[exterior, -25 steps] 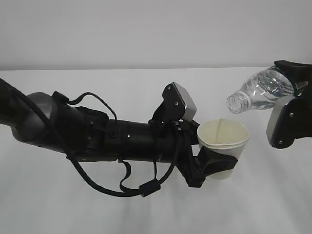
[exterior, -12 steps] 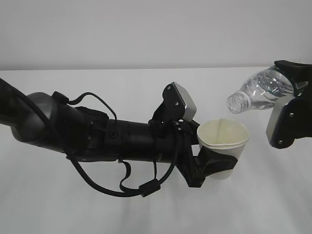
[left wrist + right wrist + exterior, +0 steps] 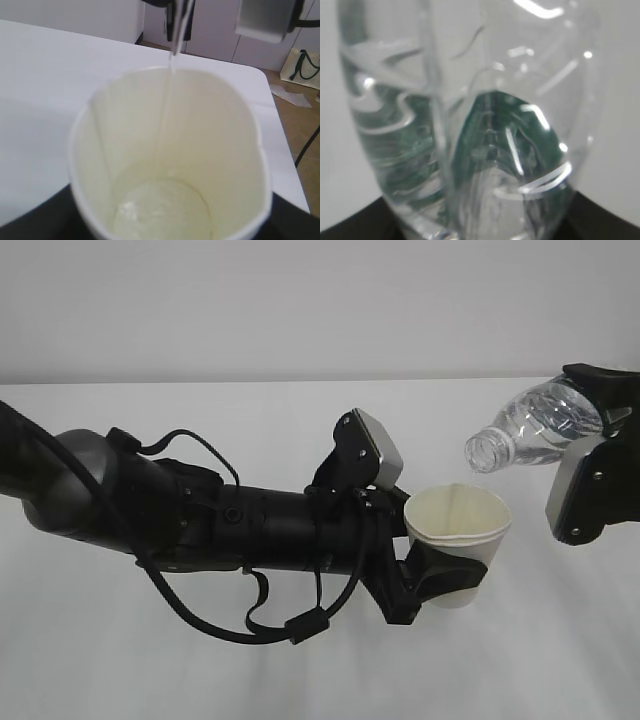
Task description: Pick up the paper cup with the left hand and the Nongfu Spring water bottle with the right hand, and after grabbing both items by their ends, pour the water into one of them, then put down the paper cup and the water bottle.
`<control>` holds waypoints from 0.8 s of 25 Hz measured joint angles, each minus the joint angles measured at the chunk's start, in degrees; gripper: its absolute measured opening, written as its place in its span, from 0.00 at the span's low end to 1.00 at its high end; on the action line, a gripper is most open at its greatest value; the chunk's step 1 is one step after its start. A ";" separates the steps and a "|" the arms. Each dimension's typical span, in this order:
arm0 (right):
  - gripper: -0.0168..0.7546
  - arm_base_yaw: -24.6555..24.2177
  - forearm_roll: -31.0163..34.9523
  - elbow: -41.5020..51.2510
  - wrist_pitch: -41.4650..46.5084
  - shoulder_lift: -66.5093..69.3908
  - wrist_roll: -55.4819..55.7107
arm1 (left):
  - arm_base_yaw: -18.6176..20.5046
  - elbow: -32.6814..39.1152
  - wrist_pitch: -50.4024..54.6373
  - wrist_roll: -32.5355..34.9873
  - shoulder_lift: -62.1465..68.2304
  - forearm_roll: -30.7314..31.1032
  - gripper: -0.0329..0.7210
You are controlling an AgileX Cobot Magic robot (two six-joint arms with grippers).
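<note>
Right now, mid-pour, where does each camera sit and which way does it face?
Exterior: in front of the table, slanting down at both arms; left end effector holds the paper cup, right end effector tilts the water bottle.
Left wrist: just behind the cup, looking into paper cup; dark end effector edges at the bottom corners.
Right wrist: pressed close to water bottle; dark end effector parts along the bottom.
Shared: exterior and left wrist both show the cup.
</note>
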 joint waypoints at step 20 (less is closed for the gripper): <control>0.55 0.00 0.10 0.00 0.00 0.00 -1.27 | 0.00 0.00 0.00 0.00 0.00 0.00 0.68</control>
